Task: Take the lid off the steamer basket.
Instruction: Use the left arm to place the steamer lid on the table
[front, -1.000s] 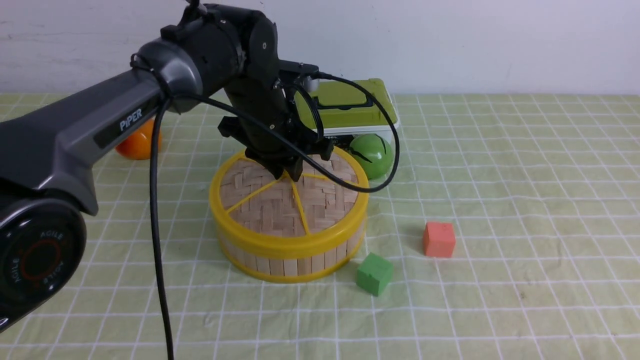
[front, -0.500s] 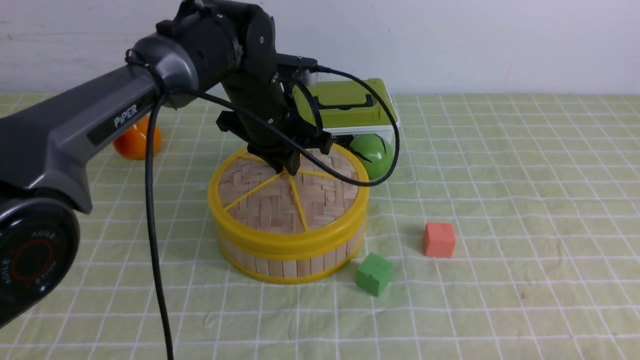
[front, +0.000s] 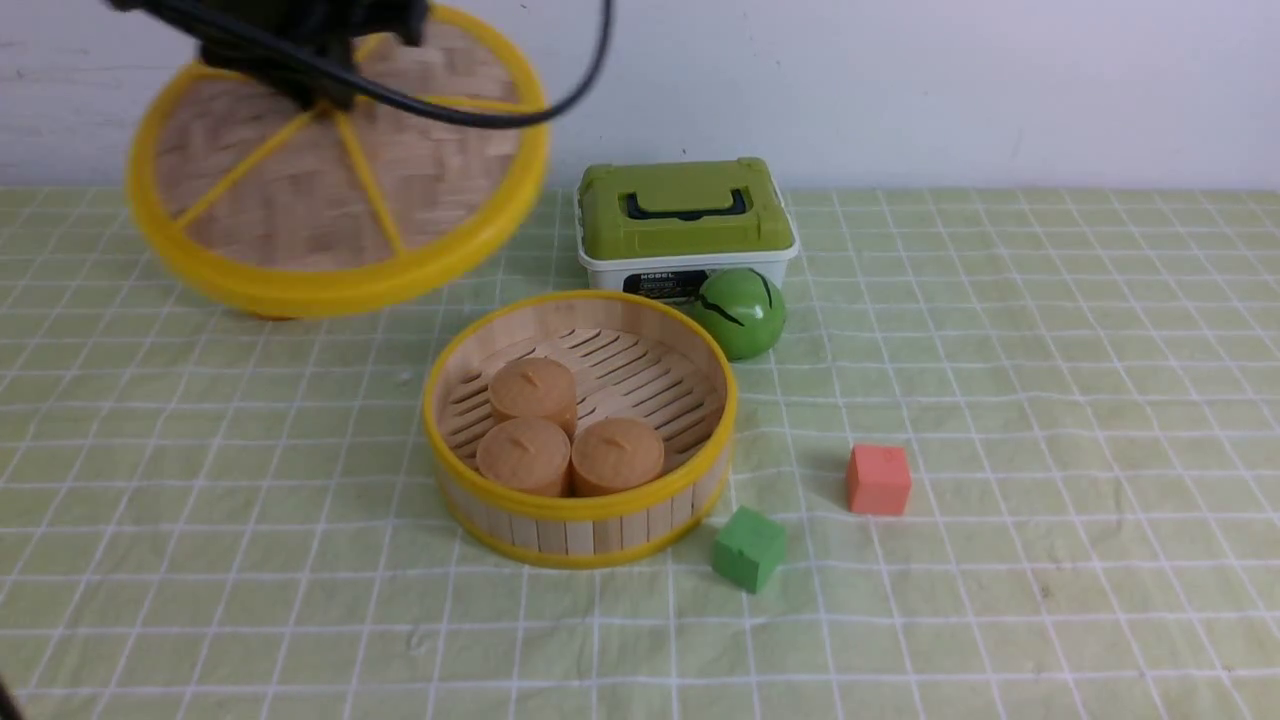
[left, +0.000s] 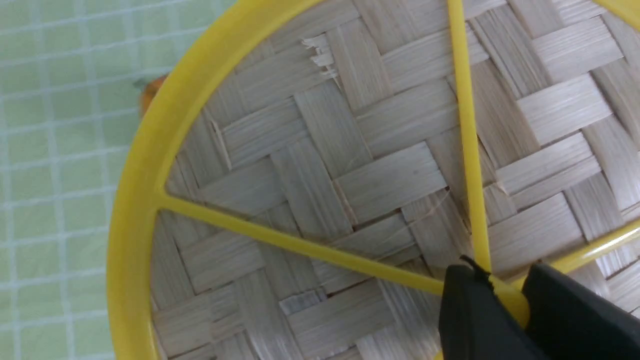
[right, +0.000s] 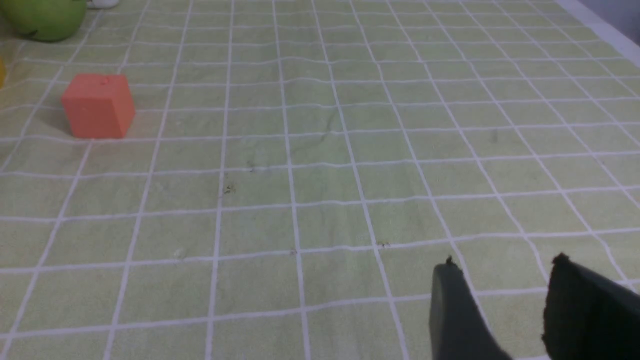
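While you look at the front view, the green checked tablecloth (front: 1050, 350) fills nearly all of it. The lid (front: 300, 200) is in the air at the robot's left, high above the cloth and well apart from the steamer basket (front: 580, 530). It is tilted, with its woven face toward the camera, and looks a little blurred. Your left gripper (left: 500, 295) holds it from above: in the left wrist view both black fingers (left: 465, 315) are clenched on the yellow centre knob (left: 512, 304), where the spokes meet.

Your right gripper (right: 505, 305) hangs low over bare cloth with its fingers spread and nothing between them.

The steamer basket stands uncovered near the middle of the cloth. Behind it is a white box with a green lid (front: 685, 215), and a green ball (front: 742, 312) lies just in front of this box, beside the basket's far right rim. Three round brown cakes (front: 532, 390) sit close together on the slatted floor. A red cube (front: 878, 480) lies to the right, and a green cube (front: 748, 547) is near the basket's front right wall.
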